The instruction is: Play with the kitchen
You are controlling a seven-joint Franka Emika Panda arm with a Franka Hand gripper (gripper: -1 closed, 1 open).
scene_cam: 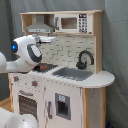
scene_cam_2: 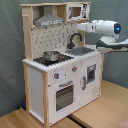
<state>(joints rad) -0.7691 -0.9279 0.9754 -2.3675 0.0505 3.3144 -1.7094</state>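
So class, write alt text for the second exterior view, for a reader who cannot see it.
A white robot arm reaches over the grey sink and black faucet of a white and light-wood toy kitchen. A metal pot sits on its black stovetop, above the oven door.
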